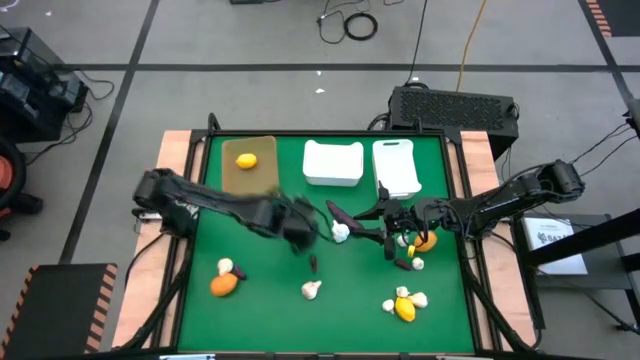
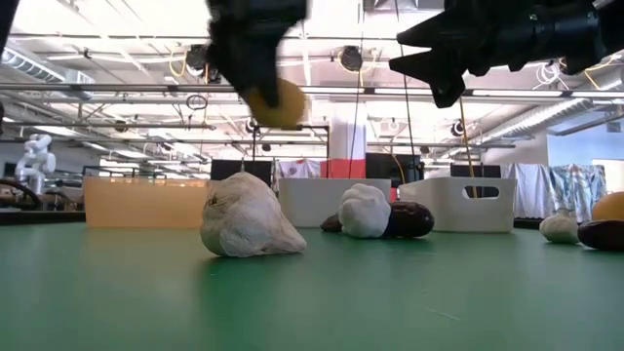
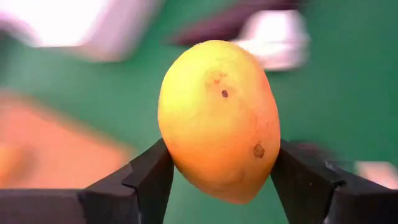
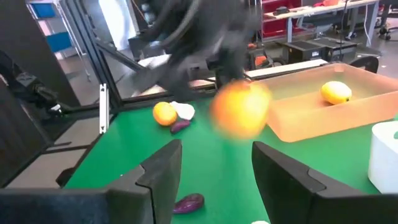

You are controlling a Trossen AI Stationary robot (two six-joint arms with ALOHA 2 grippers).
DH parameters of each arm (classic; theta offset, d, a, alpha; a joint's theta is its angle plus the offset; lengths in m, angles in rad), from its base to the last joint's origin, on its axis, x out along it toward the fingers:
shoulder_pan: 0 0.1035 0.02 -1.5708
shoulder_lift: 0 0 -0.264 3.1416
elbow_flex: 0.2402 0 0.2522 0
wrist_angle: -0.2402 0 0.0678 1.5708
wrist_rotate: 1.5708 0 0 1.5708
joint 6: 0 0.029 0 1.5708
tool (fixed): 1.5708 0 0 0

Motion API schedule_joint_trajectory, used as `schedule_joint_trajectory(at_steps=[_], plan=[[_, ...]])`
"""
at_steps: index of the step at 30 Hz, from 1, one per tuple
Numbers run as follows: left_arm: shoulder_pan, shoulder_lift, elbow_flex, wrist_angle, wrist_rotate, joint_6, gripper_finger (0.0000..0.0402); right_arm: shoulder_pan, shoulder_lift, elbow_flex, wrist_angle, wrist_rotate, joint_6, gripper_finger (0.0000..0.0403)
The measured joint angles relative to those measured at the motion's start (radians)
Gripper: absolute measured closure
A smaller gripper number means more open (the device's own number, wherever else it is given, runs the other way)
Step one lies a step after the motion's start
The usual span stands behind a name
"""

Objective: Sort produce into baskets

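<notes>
A: Left wrist view first: what has the left hand [image 3: 217, 180] got?

B: A yellow-orange mango [image 3: 217, 118], pinched between the two fingers [image 3: 140, 180], which are partly spread, only as far as the fruit's width. Its long axis runs straight out past the fingertips, blunt end away from the hand, narrower end down between the fingers.

A: Where is it in the high view?

B: Above the middle of the green counter [image 1: 260, 300], lifted clear; the low view shows the fruit hanging in the air under that hand.

A: And the right hand [image 1: 392, 232]?

B: Fingers parted, nothing between them. It hovers over the counter's right side, facing the left hand.

A: Count the baskets.

B: Three: one tan tray [image 1: 262, 175] and two white bins [image 1: 333, 163], in a row beyond both hands. One yellow fruit [image 1: 246, 160] lies in the tray.

A: Loose produce?

B: I count three more orange-yellow fruits: one [image 1: 224, 285] on the left hand's near side, one [image 1: 424, 241] just beside the right hand, one [image 1: 404, 311] nearer the front edge. About eight white garlic bulbs [image 1: 312, 290], though small ones are hard to separate. At least three dark purple eggplants [image 1: 338, 214], the clearest lying slanted between the hands.
</notes>
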Motion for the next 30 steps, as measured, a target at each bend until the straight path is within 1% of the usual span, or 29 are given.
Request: schedule_joint_trajectory(at_steps=[2,3,4,7,11,14,17,19,22,24,30], plan=[[0.038,-0.057,-0.011,-0.105,-0.086,0.000,0.0160,0.000,0.000,0.000,-0.008,0.000,0.000,0.0216],[0.065,-0.086,-0.029,-0.146,-0.112,-0.001,0.0160,0.000,0.000,0.000,-0.010,0.000,-0.001,0.0216],[0.095,-0.115,-0.051,-0.176,-0.125,-0.001,0.0160,0.000,0.000,0.000,-0.011,0.000,-0.004,0.0216],[0.205,-0.207,-0.143,-0.179,-0.119,0.023,0.0160,0.000,0.000,0.000,-0.018,0.000,-0.008,0.0216],[0.380,-0.314,-0.309,-0.160,-0.063,0.081,0.0160,0.000,0.000,0.000,-0.031,0.000,-0.023,0.0216],[0.517,-0.383,-0.444,-0.079,-0.017,0.157,0.0160,0.000,0.000,0.000,-0.039,0.000,-0.025,0.0216],[0.642,-0.425,-0.565,0.035,0.081,0.230,0.0160,0.000,0.000,0.000,-0.038,0.000,-0.027,0.0216],[0.705,-0.434,-0.617,0.105,0.142,0.261,0.0160,0.000,0.000,0.000,-0.039,0.000,-0.027,0.0216],[0.756,-0.435,-0.656,0.177,0.185,0.295,0.0160,-0.001,0.000,0.000,-0.039,-0.001,-0.030,0.0216],[0.770,-0.435,-0.665,0.206,0.185,0.296,0.0155,-0.001,0.000,0.000,-0.039,-0.001,-0.031,0.0216],[0.787,-0.436,-0.670,0.206,0.192,0.336,0.0115,-0.001,0.000,0.000,-0.039,-0.001,-0.034,0.0216]])
